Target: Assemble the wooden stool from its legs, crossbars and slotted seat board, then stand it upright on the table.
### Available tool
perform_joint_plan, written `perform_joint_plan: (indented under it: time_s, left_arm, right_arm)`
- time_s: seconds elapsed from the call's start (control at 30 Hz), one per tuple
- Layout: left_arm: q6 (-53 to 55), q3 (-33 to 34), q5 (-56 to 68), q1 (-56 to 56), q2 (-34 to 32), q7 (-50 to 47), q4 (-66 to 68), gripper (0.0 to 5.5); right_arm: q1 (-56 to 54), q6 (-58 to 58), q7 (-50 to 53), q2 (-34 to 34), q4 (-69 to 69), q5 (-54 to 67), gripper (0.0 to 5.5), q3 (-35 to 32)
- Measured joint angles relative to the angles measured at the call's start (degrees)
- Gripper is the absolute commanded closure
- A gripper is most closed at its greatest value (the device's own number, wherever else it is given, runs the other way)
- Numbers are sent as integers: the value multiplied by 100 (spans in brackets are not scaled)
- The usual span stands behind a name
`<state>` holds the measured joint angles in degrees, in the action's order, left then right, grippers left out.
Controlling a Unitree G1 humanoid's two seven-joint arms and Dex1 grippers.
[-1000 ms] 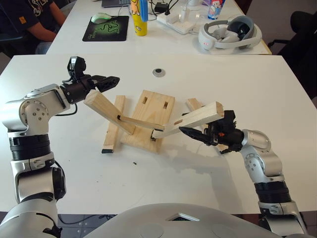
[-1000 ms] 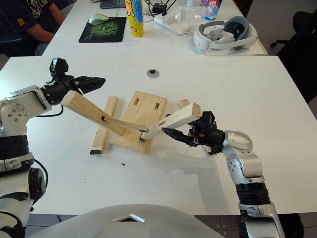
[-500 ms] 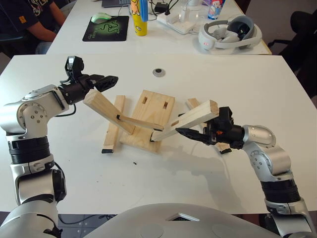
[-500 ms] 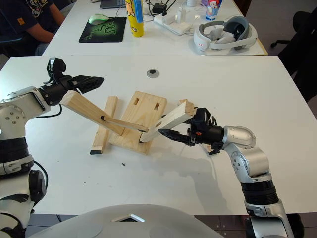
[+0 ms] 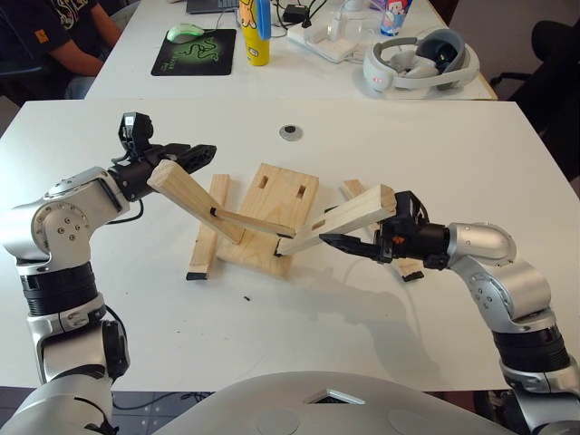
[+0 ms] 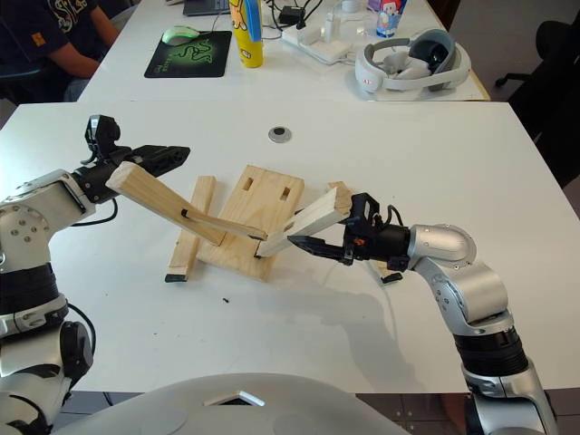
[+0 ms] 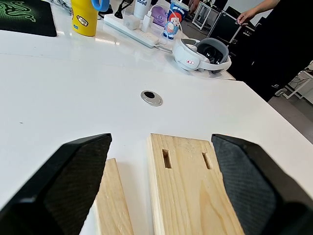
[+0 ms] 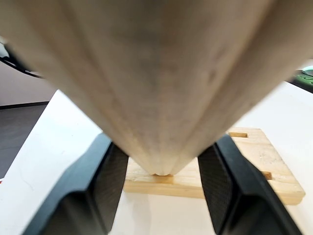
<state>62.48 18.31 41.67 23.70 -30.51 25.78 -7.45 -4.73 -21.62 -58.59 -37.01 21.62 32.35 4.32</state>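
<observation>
My left gripper (image 5: 207, 151) is part open beside the upper end of a slanted wooden leg (image 5: 195, 201). A thin crossbar (image 5: 258, 222) runs from that leg to a second slanted leg (image 5: 349, 215). My right gripper (image 5: 335, 240) is shut on this second leg, one finger on each side, and the leg (image 8: 156, 73) looms large in the right wrist view. Both legs lean over the slotted seat board (image 5: 281, 195), which lies flat on the table. In the left wrist view the board (image 7: 190, 196) lies ahead between the fingers (image 7: 78, 171).
A loose leg (image 5: 207, 231) lies left of the board and another wooden piece (image 5: 355, 190) lies behind the right leg. A cable hole (image 5: 290, 133) sits farther back. The far table holds a headset (image 5: 417, 59) and a mouse pad (image 5: 193, 50). The near table surface holds the wooden parts.
The upper end of the right leg has shifted a little to the left with my right gripper. My left gripper and the leg beside it have barely moved.
</observation>
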Motion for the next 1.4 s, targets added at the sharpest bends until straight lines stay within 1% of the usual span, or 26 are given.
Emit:
perform_joint_plan:
  time_s: [0.2,0.43,0.53,0.7,0.93,1.03,1.23,1.4]
  left_arm:
    - [27,104,90,-185,100,-156,-194,172]
    - [73,278,226,-449,322,-454,-623,172]
    - [75,393,332,-674,468,-632,-882,172]
    - [61,564,459,-1090,800,-987,-1315,172]
    - [-96,633,564,-1353,1108,-1299,-1576,172]
    - [-141,654,615,-1414,1147,-1377,-1608,172]
    - [-202,647,727,-1525,1214,-1459,-1687,172]
    - [-239,639,774,-1529,1209,-1491,-1687,172]
  right_arm:
    - [-229,-370,12,-96,13,82,345,-1]
    - [-596,-911,83,-389,164,188,345,85]
    - [-766,-934,-78,-627,67,184,345,117]
    - [-1205,-714,-776,-1104,-592,176,345,191]
    - [-1810,-432,-1279,-1263,-1150,115,345,524]
    - [-1793,-361,-1279,-1263,-1201,108,345,500]
    - [-1006,146,-941,-1176,-922,122,345,226]
    - [-705,538,-740,-1145,-660,-28,345,209]
